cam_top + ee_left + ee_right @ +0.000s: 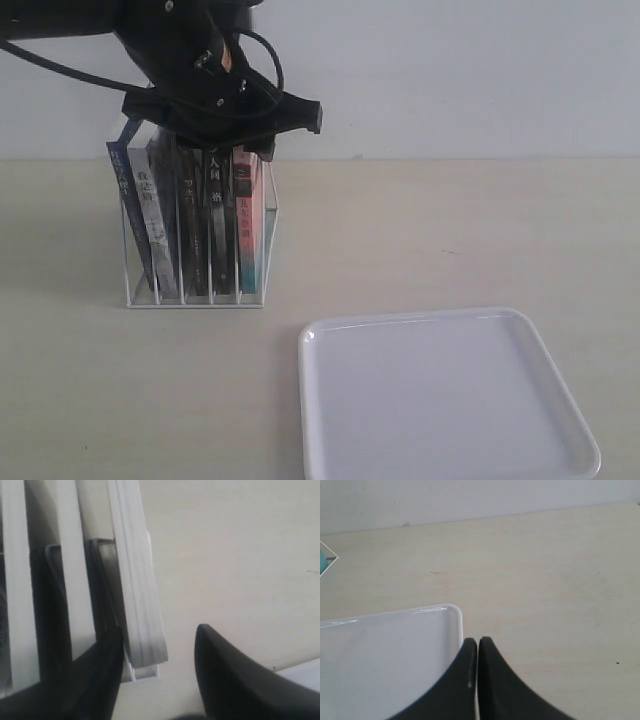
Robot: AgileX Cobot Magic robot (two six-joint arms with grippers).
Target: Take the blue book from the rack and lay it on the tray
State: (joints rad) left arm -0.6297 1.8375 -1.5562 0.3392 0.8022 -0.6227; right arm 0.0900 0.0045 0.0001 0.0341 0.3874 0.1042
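Observation:
The white wire rack (272,215) stands at the left and holds several upright books. The blue book (121,185) leans at the rack's left end, showing its dark blue spine. My left gripper (245,150) hangs over the rack's right end. In the left wrist view it (160,629) is open, its jaws straddling the top page edge of the outermost book (137,600), apparently the pink-and-teal one (249,225). The white tray (440,390) lies empty at the front right. My right gripper (478,640) is shut on nothing, held back out of the exterior view.
Two black-spined books (205,225) and a pale grey one (152,215) fill the middle slots. The rack's wire base (145,672) shows below the outermost book. Bare beige table (450,230) lies between rack and tray. A white wall runs behind.

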